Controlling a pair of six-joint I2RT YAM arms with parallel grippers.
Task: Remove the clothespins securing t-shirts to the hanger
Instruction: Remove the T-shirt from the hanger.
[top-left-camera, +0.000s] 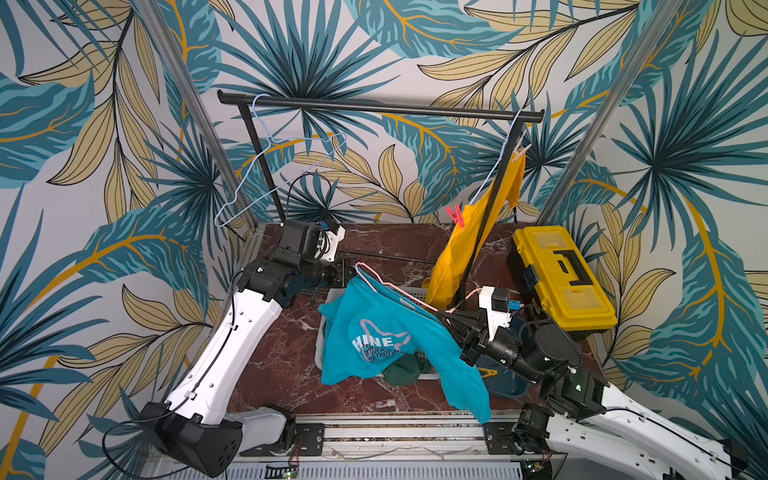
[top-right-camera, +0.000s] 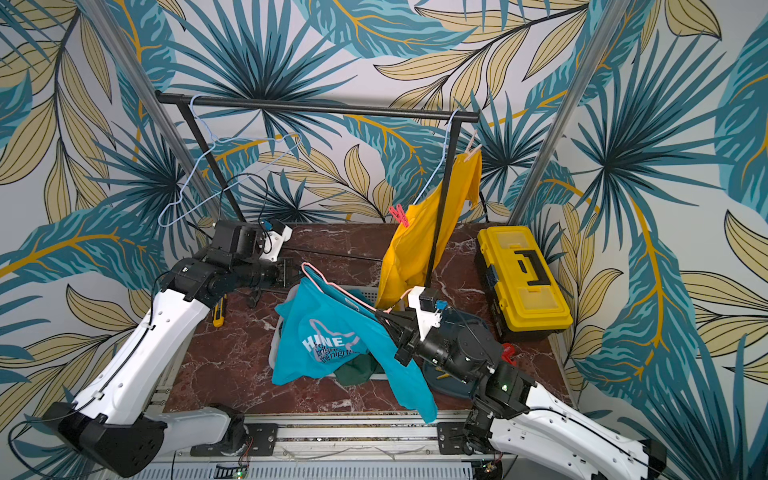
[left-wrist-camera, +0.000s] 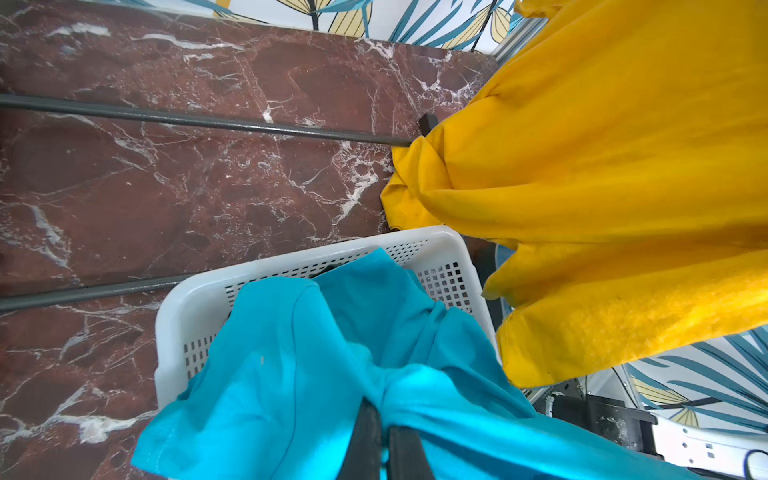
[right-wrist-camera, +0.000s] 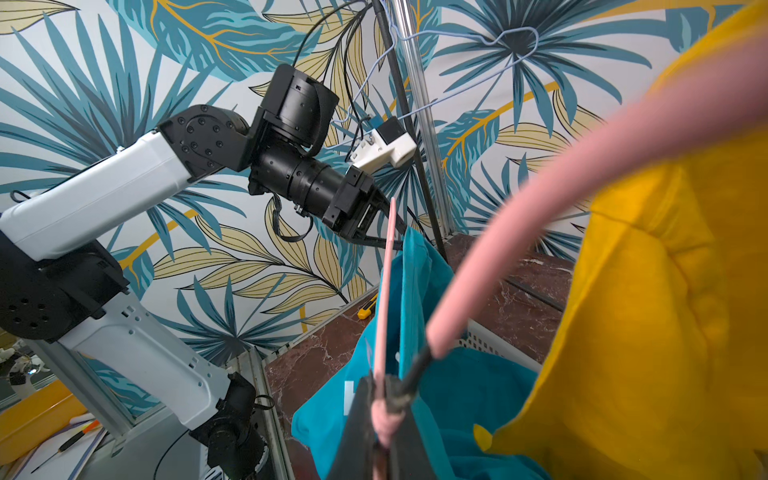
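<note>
We have the left claw (left-wrist-camera: 384, 415) pinching the turquoise shirt (left-wrist-camera: 291, 353) and the right claw (right-wrist-camera: 384, 399) pinching the pink hanger (right-wrist-camera: 386, 270) above the basket (left-wrist-camera: 199, 299), so a hard tug may tear cloth or bend wire, while the red clothespin (top-left-camera: 456, 215) and peach clothespin (top-left-camera: 521, 151) grip the hung yellow shirt (top-left-camera: 453, 257).

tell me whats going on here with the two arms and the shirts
The left gripper is shut on the turquoise printed cloth t-shirt, and the right gripper is shut on the thin pink wire hanger carrying it, over the white perforated plastic basket. A dark green t-shirt lies in that basket. The bright yellow t-shirt hangs from the black metal rail, with a red-pink plastic clothespin and a pale peach clothespin clipped on it.
</note>
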